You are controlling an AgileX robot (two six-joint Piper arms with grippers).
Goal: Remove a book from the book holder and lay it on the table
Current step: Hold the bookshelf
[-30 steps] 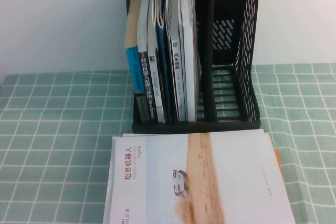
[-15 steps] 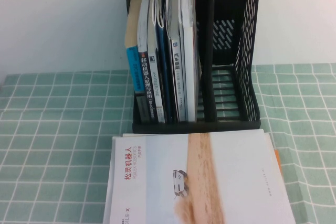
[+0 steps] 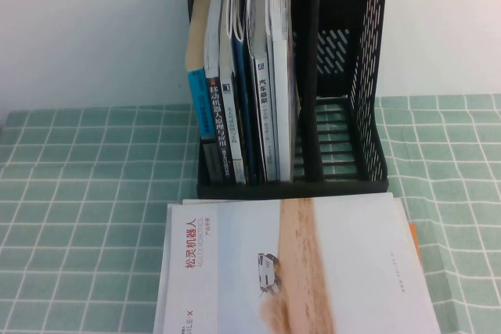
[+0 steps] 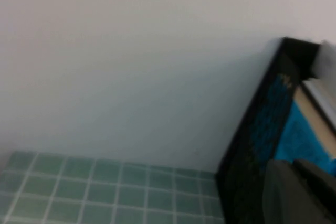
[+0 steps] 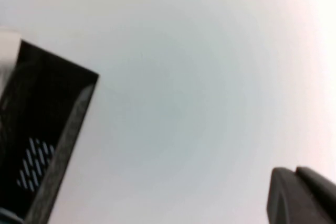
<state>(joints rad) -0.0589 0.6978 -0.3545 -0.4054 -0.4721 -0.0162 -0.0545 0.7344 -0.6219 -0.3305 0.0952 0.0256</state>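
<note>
The black book holder [image 3: 344,76] stands upright at the back middle of the pale green gridded table [image 3: 78,193]. Several books and thin white magazines [image 3: 278,76] stand packed in its left slots; its right slot is empty. No cover with "HEEC" or "50" lettering shows, so I cannot tell which is the book. Neither gripper shows in the high view. My left gripper [image 4: 294,192] is shut and empty, hanging beside the holder's left wall [image 4: 247,145]. My right gripper [image 5: 296,198] is shut and empty, facing the white wall to the right of the holder [image 5: 47,129].
A white book with a tan stripe and red Chinese title [image 3: 297,271] lies flat on the table just in front of the holder. A blue-spined book [image 3: 200,107] stands at the holder's far left. A white wall rises behind.
</note>
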